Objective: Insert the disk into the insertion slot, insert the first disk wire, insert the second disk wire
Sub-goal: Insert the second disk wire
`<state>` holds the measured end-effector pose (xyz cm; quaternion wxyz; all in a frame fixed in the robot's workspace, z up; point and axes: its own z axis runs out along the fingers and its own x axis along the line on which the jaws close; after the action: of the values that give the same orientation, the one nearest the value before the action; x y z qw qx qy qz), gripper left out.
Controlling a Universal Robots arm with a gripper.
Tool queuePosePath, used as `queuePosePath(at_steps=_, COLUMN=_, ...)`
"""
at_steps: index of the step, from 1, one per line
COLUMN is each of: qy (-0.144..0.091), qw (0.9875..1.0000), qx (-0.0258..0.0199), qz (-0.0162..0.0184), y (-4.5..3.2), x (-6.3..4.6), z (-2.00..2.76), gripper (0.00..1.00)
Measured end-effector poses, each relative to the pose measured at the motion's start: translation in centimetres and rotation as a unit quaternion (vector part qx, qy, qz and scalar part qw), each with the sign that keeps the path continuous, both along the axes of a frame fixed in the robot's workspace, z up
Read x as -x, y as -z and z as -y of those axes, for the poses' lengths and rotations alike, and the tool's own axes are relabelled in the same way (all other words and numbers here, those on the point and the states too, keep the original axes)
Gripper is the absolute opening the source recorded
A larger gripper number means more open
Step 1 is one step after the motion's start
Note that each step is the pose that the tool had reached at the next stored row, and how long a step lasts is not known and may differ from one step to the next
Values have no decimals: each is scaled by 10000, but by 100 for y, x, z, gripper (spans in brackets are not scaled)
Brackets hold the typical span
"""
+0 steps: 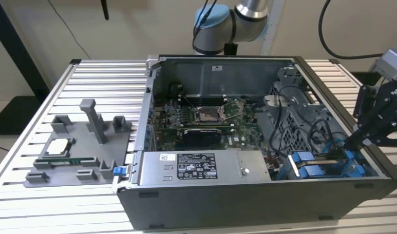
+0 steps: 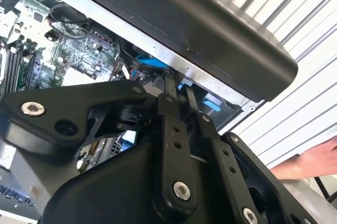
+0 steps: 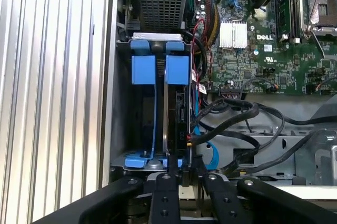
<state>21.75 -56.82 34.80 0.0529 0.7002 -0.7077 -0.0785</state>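
In the first wrist view the disk [image 3: 178, 118] stands on edge in its blue carrier, down inside the insertion slot [image 3: 158, 36] of the grey drive cage, next to a second blue tab [image 3: 143, 70]. My gripper [image 3: 184, 170] is shut on the disk's near edge, one finger on each side. The second wrist view has the fingers [image 2: 169, 93] close together at the blue-edged cage. In the exterior view the gripper [image 1: 349, 144] reaches down into the cage [image 1: 318, 168] at the case's front corner, on the exterior view's right. A blue wire [image 3: 209, 155] and black wires [image 3: 247, 110] lie loose beside the cage.
The open computer case [image 1: 250, 204] sits on a slatted table. A labelled power-supply box [image 1: 198, 168] and the motherboard [image 1: 205, 117] lie inside it. A grey fixture tray [image 1: 75, 151] stands on the exterior view's left. A person's hand [image 2: 310, 158] is beside the case.
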Motion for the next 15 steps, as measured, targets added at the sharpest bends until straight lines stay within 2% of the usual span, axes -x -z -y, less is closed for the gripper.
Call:
queuePosePath(at_steps=9, qy=0, qw=10000, qx=-11, qz=12, y=-3, x=2, z=0, gripper=0)
queuePosePath(at_steps=15, qy=0, qw=10000, qx=-22, qz=12, y=-101, x=28, z=0, gripper=0)
